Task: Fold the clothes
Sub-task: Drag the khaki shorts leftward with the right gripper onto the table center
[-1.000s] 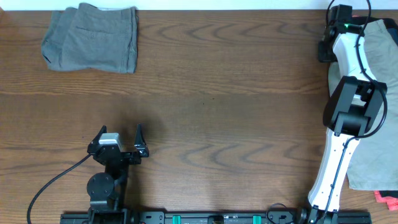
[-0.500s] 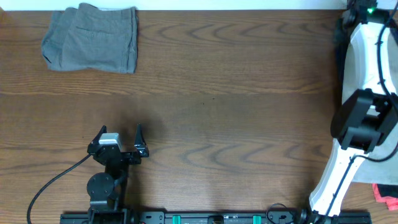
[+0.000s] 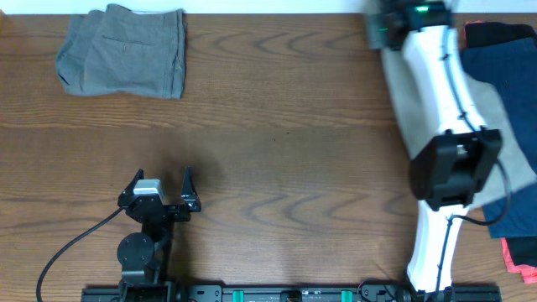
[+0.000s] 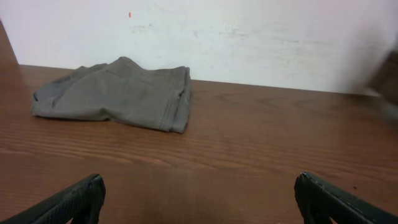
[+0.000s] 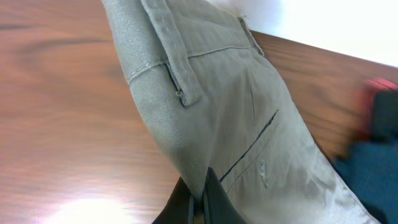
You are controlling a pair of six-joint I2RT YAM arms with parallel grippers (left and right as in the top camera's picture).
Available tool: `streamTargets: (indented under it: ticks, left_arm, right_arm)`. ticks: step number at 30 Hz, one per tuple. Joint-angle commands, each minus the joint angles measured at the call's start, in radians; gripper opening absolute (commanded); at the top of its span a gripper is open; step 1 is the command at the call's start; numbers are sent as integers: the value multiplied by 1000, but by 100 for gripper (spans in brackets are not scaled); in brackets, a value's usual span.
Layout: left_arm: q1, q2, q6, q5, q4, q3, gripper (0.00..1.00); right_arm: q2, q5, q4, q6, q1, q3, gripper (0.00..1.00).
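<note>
Over brown wooden table (image 3: 277, 126), my right gripper (image 5: 200, 183) is clamping light khaki twill shorts (image 5: 249, 118); so thin a pinch may be slipping loose. Left gripper (image 3: 162, 180) is waiting, fingers apart.

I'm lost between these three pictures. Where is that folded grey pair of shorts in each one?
Overhead: the grey shorts lie at the top left, near the far edge.
Left wrist: upper left, beyond the open left gripper.
Right wrist: not in it; only khaki shorts show there.
Shared landmark: the brown wooden table, meeting the white wall.
</note>
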Motion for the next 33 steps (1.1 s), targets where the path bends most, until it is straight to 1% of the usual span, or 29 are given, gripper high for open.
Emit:
streamTargets:
  ticks: [1, 4, 7, 13, 17, 20, 23, 29, 30, 31, 32, 33]
  left_arm:
    - [-2, -7, 18, 18, -36, -15, 98]
    - [-2, -7, 18, 18, -36, -15, 98]
    - [-2, -7, 18, 18, -36, -15, 98]
    - [-2, -7, 18, 18, -36, -15, 98]
    - [-2, -7, 18, 18, -36, -15, 98]
    - [-2, -7, 18, 18, -36, -15, 98]
    - [-2, -7, 18, 18, -36, -15, 98]
    - [-2, -7, 18, 18, -36, -15, 98]
    - [-2, -7, 18, 18, -36, -15, 98]
    - [-2, -7, 18, 18, -36, -15, 98]
    - [-2, -7, 18, 18, -36, -15, 98]
    - [-2, -7, 18, 18, -36, -15, 98]
  right_arm:
    - [-22, -140, 0, -5, 122, 4, 1]
    - [-21, -221, 0, 28, 227, -13, 1]
    - [-21, -237, 0, 60, 327, -35, 1]
    - [-21, -247, -32, 131, 481, -71, 0]
    - [-21, -273, -61, 226, 546, -71, 1]
    - [-21, -384, -67, 292, 579, -71, 1]
    - [-22, -506, -71, 297, 609, -71, 1]
    - [-22, -504, -129, 320, 636, -71, 1]
    - [-22, -500, -143, 319, 636, -71, 9]
    - [-22, -499, -150, 319, 635, -71, 28]
    - [-22, -497, -164, 318, 632, -71, 74]
    - [-22, -497, -179, 311, 628, -71, 78]
